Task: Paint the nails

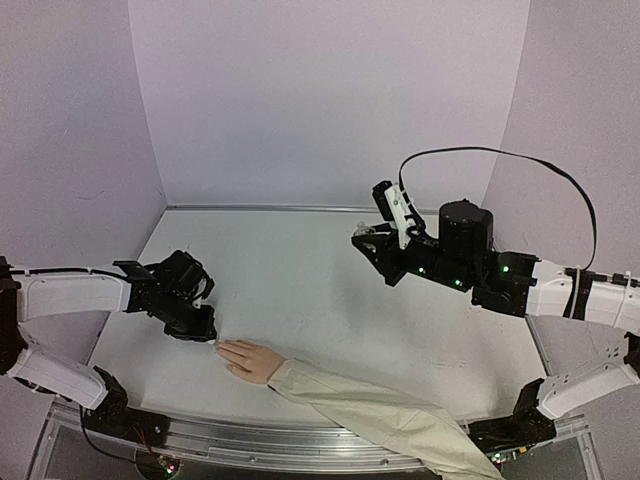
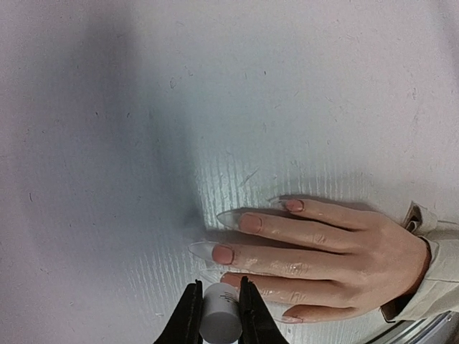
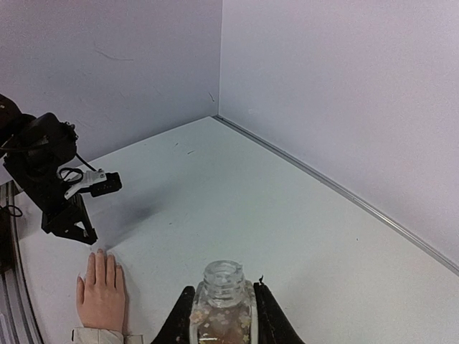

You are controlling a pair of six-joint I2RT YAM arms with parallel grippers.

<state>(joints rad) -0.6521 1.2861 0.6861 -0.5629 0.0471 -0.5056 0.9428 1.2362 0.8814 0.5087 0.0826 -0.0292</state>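
Observation:
The pale mannequin hand [image 1: 250,360] with a beige sleeve [image 1: 380,420] lies flat near the table's front edge, fingers pointing left. In the left wrist view its nails [image 2: 222,254] are pinkish with long clear tips. My left gripper [image 2: 219,294] is shut on a white cap [image 2: 221,319], held right at the fingertips, over the finger second from the bottom of that view; any brush under the cap is hidden. My right gripper [image 3: 222,315] is shut on a small clear open bottle [image 3: 224,301] with flecks inside, held above the table's middle right [image 1: 365,235], far from the hand [image 3: 102,294].
The white table [image 1: 290,270] is enclosed by pale walls at the back and sides. A metal rail [image 1: 250,440] runs along the front edge. A black cable [image 1: 500,155] loops above my right arm. My left arm [image 3: 50,179] shows in the right wrist view.

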